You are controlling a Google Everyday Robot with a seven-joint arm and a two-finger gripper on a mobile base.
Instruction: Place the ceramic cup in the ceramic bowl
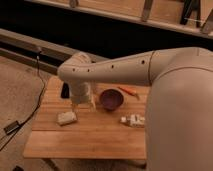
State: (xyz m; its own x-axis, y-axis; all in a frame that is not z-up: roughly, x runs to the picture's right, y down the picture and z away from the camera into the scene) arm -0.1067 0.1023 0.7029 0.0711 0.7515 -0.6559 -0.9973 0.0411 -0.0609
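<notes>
Presently, in the camera view, the gripper [84, 102] hangs over the wooden table [80, 142], just left of the bowl [111, 98]. Whether it holds anything cannot be told. The cup cannot be picked out separately. The bowl looks empty, so placement is judged outstanding.

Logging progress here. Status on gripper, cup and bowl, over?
Gripper over wooden table, beside round dark maroon ceramic bowl. No clear sight of pale ceramic cup. No obstacle between them.
</notes>
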